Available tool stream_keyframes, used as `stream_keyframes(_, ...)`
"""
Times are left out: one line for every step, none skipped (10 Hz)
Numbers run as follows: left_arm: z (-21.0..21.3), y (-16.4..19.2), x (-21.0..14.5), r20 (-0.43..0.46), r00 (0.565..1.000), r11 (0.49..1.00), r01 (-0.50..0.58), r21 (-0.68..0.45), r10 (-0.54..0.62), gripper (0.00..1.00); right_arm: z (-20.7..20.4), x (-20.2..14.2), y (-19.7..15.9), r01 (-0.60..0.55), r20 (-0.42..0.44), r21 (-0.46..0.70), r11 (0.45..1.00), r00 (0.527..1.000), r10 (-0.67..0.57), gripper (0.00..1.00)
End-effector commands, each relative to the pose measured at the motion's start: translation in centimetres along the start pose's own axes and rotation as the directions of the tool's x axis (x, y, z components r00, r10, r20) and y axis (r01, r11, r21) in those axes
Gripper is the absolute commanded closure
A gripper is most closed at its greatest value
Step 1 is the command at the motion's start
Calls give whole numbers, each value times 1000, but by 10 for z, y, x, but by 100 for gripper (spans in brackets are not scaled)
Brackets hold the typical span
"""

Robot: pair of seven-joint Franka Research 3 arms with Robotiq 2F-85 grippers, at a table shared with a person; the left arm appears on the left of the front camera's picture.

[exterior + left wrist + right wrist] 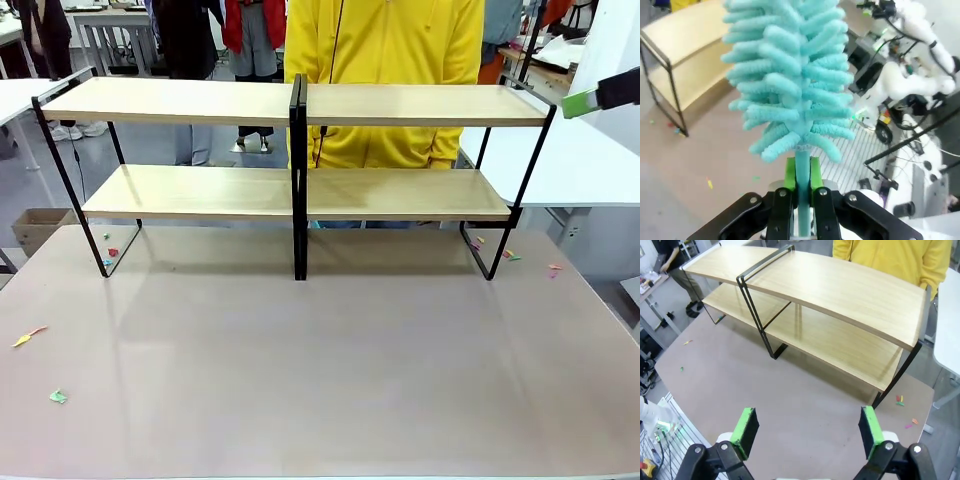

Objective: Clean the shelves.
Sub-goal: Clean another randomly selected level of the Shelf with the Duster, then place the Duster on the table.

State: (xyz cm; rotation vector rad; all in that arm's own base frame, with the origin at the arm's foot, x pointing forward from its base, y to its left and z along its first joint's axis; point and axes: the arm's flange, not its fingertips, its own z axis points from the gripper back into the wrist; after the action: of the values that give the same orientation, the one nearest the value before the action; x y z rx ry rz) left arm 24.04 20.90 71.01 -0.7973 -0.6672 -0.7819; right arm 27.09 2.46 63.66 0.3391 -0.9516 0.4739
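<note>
We see the shelves [300, 190] standing along the table's [320, 380] far edge, both tiers bare, a person in yellow [385, 60] behind them. Our left gripper [802, 200] is clamped on the stem of a teal duster [790, 75]. Our right gripper [807, 432] hangs above the table with its jaws wide apart. Small coloured scraps [40, 365], perhaps paper, dot the table's left edge.
</note>
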Motion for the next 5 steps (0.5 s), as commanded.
stream_keyframes(4,-23,-39,100,990,989,114,-95,-104,88,0,0,0,0,1,2,1000,1000,0,0)
stream_keyframes(4,-23,-39,100,990,989,114,-95,-104,88,0,0,0,0,1,2,1000,1000,0,0)
stream_keyframes(4,-23,-39,100,990,989,114,-95,-104,88,0,0,0,0,1,2,1000,1000,0,0)
stream_keyframes(4,-23,-39,100,990,989,114,-95,-104,88,0,0,0,0,1,2,1000,1000,0,0)
stream_keyframes(4,-23,-39,100,990,989,114,-95,-104,88,0,0,0,0,1,2,1000,1000,0,0)
